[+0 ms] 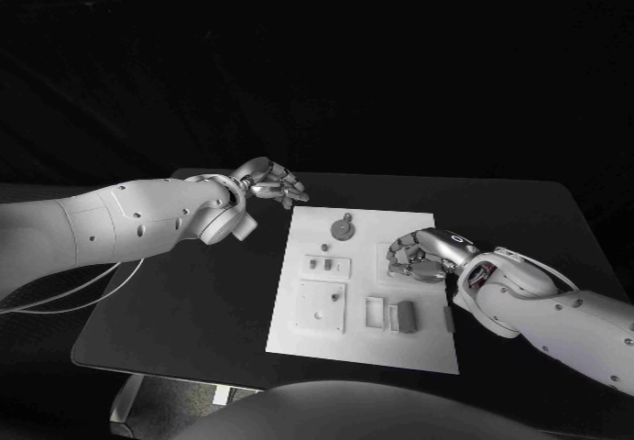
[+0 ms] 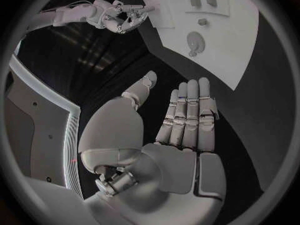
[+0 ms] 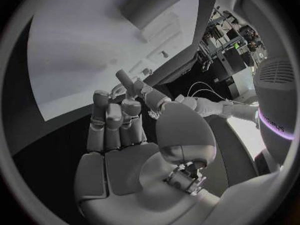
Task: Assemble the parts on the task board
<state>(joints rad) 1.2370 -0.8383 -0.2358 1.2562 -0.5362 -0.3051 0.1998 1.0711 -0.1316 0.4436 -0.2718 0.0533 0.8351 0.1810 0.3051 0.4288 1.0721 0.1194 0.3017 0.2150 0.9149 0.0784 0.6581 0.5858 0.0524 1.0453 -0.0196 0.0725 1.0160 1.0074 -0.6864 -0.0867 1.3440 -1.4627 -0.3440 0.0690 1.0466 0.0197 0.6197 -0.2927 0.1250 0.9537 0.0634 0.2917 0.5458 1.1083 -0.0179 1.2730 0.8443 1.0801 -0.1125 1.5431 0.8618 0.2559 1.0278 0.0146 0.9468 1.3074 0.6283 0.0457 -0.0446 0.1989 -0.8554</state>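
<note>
Head view: left robot hand [image 1: 268, 183] empty, fingers apart, beside task board [image 1: 364, 344]; right robot hand [image 1: 420, 257] curled over it, grip unclear.

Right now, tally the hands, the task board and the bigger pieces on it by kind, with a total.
Hands: 2, left hand and right hand
Task board: 1
Round disc: 1
Square plates: 2
Oblong pieces: 4
Total: 10. The smaller bits are too small to count.
</note>
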